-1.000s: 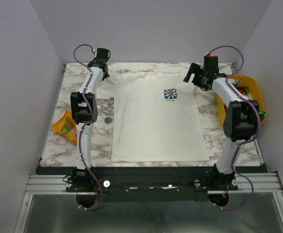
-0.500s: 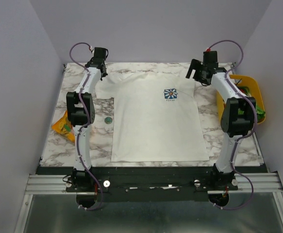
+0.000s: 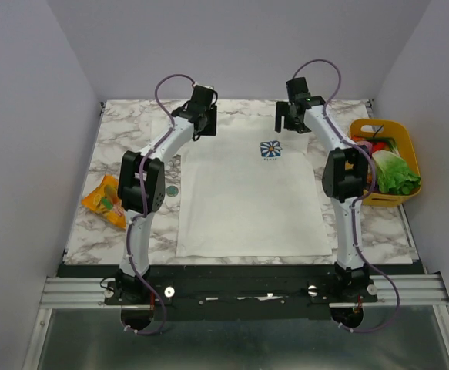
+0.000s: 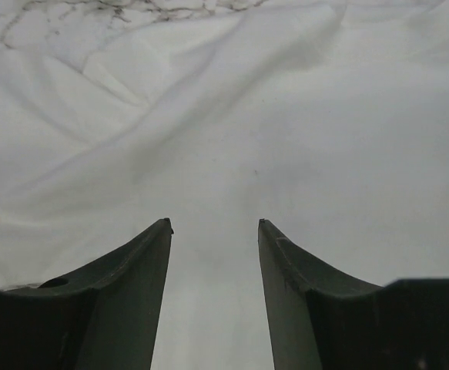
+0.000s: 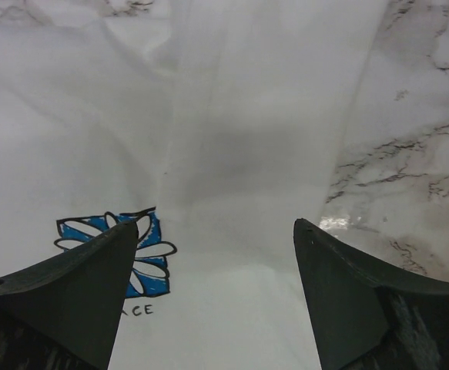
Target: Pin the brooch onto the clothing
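You are looking down on a white short-sleeved T-shirt with a small blue square flower print on the chest, spread flat and face up on a white marble-patterned table. The tiny round dark green brooch lies on the bare marble just beside the shirt's left edge, level with its middle. It is not on the cloth and neither gripper is near it. Your left gripper hangs over the shirt's left shoulder. In its wrist view the left gripper's two dark fingers stand partly apart with only smooth white fabric between them, so it holds nothing. Your right gripper hangs over the upper chest just above the print, its jaws spread wide and empty, with the print's edge beside one finger in its wrist view. A yellow plastic basket holding a green lettuce sits at the table's right edge, and an orange and yellow packet lies at the left. Judging from this, the shirt is laid out ready but the pinning has not begun: the brooch remains to be picked up, carried onto the shirt and fastened.
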You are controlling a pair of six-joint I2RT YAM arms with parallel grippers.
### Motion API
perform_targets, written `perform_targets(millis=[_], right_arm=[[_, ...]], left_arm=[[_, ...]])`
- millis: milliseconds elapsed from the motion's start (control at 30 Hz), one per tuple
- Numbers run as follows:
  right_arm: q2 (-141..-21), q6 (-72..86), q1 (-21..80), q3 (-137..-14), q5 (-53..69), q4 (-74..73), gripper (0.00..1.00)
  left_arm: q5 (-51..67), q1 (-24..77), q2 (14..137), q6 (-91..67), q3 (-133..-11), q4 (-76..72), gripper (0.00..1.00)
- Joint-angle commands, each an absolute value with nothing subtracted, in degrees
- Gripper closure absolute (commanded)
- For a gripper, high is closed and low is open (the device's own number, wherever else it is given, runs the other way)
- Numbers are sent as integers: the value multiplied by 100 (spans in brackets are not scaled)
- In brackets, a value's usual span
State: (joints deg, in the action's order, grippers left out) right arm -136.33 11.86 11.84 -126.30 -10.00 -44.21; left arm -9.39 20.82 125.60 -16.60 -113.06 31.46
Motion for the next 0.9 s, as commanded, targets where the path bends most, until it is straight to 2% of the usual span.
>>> perform_targets(millis=[0,67,100,267,300,400,833,867], right_arm=[[-14062,949,1424,-13157,-1433,-5176,11],[-14124,1011,1424,-13157,-1450,-5221,13],[-14133,1011,1424,-13140,-1424,-5229,17],[-14221,1063,1415,-13131,-1336,-5229,20],[-14264,1072,1415,-13140,-1345,-5229,28],[-14317,1037,1424,-13183,-1459,-5212,35],[-14722,1125,1406,-13597,-756,-5238,37],[-14739,1134,1415,-13605,-738,-5256,42]], left_arm=[[-581,2214,12130,-2038,-10278,2937,41],[-483,2433,11998,-2144,-9898,2629,41],[-518,2495,11988,-2197,-9653,2584,41],[-562,2838,12102,-2259,-9404,2496,40],[-571,2917,12111,-2250,-9396,2496,40],[-563,2997,12120,-2259,-9334,2505,40],[-466,3480,11672,-2276,-8886,2505,40],[-457,3498,11646,-2285,-8868,2514,40]])
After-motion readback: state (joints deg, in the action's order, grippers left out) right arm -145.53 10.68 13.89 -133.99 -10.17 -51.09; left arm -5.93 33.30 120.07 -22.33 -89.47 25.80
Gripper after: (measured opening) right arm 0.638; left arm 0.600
